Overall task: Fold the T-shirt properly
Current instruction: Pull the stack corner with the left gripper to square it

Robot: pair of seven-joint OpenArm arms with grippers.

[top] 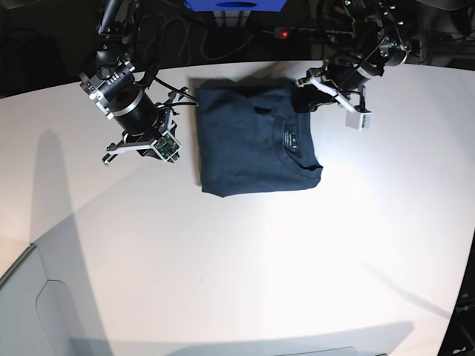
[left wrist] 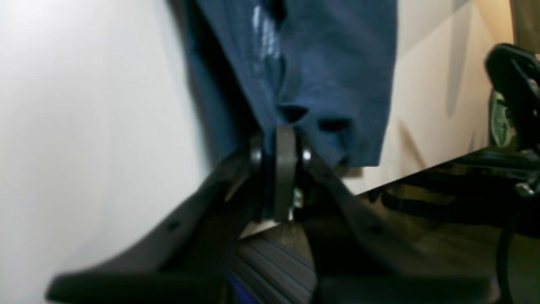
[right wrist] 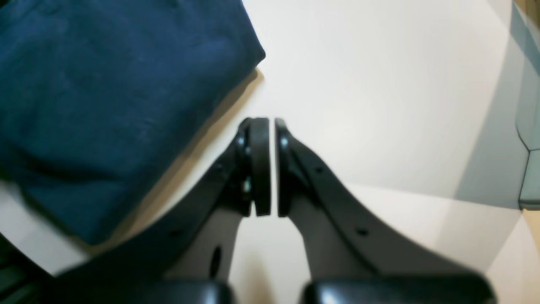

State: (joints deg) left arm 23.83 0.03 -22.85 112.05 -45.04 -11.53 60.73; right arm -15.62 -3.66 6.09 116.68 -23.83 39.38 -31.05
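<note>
The dark navy T-shirt [top: 252, 141] lies folded into a rectangle at the back middle of the white table [top: 223, 259], with its small printed label [top: 288, 139] facing up. My left gripper [top: 304, 98] is at the shirt's far right corner. In the left wrist view its fingertips [left wrist: 282, 139] are pressed together on a puckered edge of the T-shirt [left wrist: 320, 71]. My right gripper [right wrist: 272, 126] is shut with nothing in it, over bare table just beside a corner of the T-shirt [right wrist: 105, 105]. From the base camera, the right gripper [top: 180, 104] is by the shirt's left side.
A blue box [top: 234, 4] and a power strip with a red light [top: 282, 33] sit behind the table among cables. The table's curved edge [top: 18, 263] runs along the lower left. Dark frame parts [left wrist: 512, 80] show at the right of the left wrist view.
</note>
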